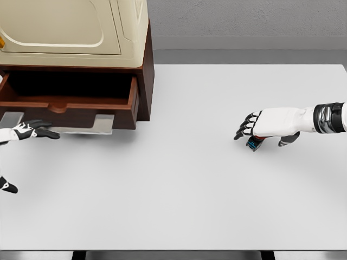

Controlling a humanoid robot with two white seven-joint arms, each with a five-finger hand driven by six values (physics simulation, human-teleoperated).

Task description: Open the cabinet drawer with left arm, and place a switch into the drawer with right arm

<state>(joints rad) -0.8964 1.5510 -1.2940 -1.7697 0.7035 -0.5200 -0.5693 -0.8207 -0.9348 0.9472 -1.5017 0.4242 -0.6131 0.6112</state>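
The dark wood cabinet [145, 81] stands at the table's back left with a cream appliance on top. Its drawer [70, 103] is pulled out, and the inside looks dark and empty. My left hand [33, 130] hangs just in front of the drawer's lower left edge, fingers spread and holding nothing. My right hand [255, 127] hovers palm down over the switch [254, 143], a small dark block with blue and red marks that peeks out under the fingers. The fingers are loosely curved over it and not closed on it.
The cream appliance [70, 27] fills the cabinet's top. A grey plate [103, 123] shows under the drawer front. The white table [179, 189] stretches between the drawer and the switch, its front edge at the bottom.
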